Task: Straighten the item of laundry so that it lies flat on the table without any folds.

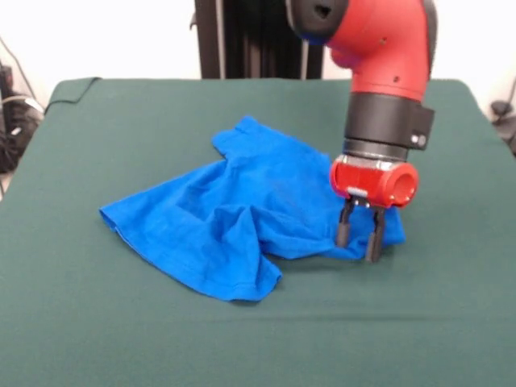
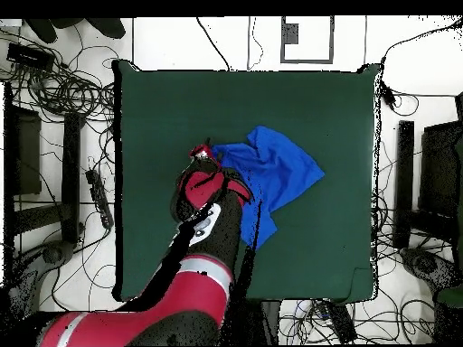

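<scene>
The blue T-shirt (image 1: 234, 218) lies crumpled on the green table (image 1: 121, 113), about at the centre in the front view. Its fabric is bunched in folds through the middle, and a flap is doubled over at the near edge. My gripper (image 1: 359, 248) hangs at a tilt over the shirt's right edge. Its two black fingers (image 1: 344, 230) stand apart, with their tips down at the fabric. In the overhead view the shirt (image 2: 276, 167) shows beside the red arm (image 2: 203, 262), which covers the shirt's left part.
The table's green top (image 2: 163, 99) stretches wide on every side of the shirt. The robot's black pedestal (image 1: 250, 40) stands at the far edge. Cables and dark equipment (image 2: 54, 90) lie on the floor around the table.
</scene>
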{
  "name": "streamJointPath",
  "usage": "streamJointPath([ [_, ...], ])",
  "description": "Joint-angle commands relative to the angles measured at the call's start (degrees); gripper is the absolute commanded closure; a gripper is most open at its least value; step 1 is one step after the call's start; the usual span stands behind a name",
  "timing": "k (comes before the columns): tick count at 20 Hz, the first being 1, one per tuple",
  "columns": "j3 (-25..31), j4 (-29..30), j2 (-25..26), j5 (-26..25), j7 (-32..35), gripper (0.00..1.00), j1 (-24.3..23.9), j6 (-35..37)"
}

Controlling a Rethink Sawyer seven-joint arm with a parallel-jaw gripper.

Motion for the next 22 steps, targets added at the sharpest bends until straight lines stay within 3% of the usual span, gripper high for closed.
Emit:
streamJointPath([
  [1,24.07,-1.90,5.91,-10.38,-2.80,0.00,-4.95,-7.51],
  [6,34.37,-1.72,6.21,-19.74,-2.49,0.00,-10.63,-3.78],
  [11,48.16,-0.60,8.32,-31.90,-3.66,0.00,-19.52,1.78],
  [14,57.89,1.17,11.18,-37.61,-8.52,0.00,-26.52,8.59],
  [22,67.84,2.26,18.57,-31.68,-23.25,0.00,-34.75,22.11],
])
